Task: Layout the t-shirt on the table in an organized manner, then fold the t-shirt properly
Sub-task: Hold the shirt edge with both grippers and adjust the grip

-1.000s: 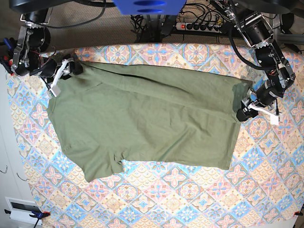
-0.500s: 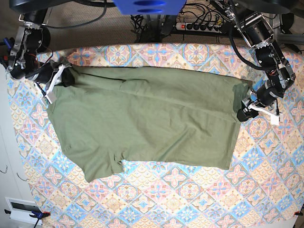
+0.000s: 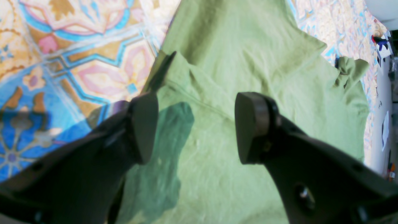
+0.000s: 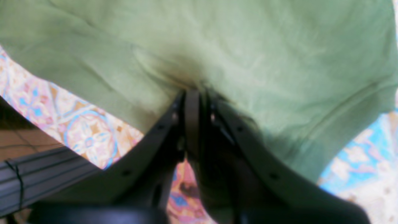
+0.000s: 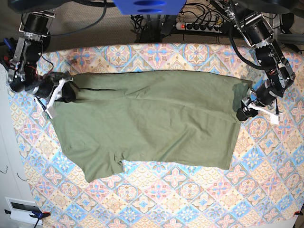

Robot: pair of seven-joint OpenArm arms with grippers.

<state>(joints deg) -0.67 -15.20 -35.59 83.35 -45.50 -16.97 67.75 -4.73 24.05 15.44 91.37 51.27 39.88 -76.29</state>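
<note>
Right gripper is clamped shut on the t-shirt edge, fabric bunched right at its tips, the rest of the shirt fanning out ahead of it. Left gripper sits with jaws apart, holding nothing, parked over the opposite end: cloth lies under and ahead of it, bare table off to one side of its jaws. Shirt lies spread on the table, long axis running straight from one claw to the other. Likely next: left needs to drop and pinch the edge directly below it, then both pull apart along that axis to flatten.
</note>
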